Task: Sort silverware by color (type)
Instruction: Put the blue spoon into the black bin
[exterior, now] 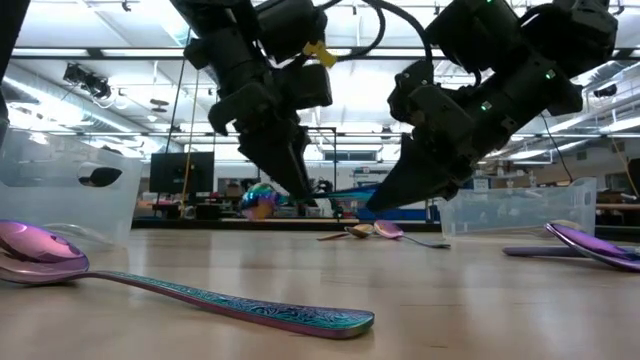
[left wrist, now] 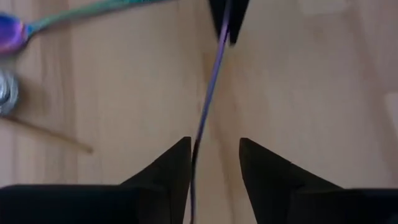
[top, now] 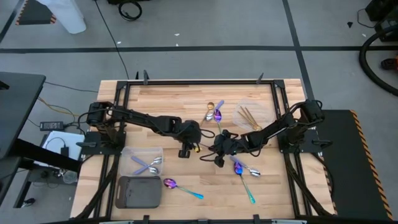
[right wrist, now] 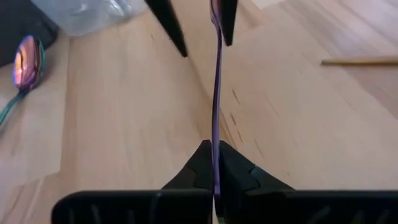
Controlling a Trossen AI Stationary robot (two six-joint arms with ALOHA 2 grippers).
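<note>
While my right tool (right wrist: 214,163) is clamped on the lavender utensil (right wrist: 217,81) above mid-surface (top: 186,102), my left tool (left wrist: 214,163) stands apart around its far end, so I reckon this is a handover: left closes next.

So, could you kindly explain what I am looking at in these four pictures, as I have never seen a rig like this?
These are two robot arms working at a wooden table. One picture looks straight down on the table, one sits at table-top level, and two come from cameras on the arms' wrists. The left arm and right arm meet mid-table. The right arm's jaws are shut on a thin purple utensil. The left arm's jaws stand open around its other end. Loose spoons lie about, such as an iridescent spoon. A clear tray holds silver-looking spoons, a second clear tray holds gold pieces, and a dark grey tray sits beside the first.
</note>
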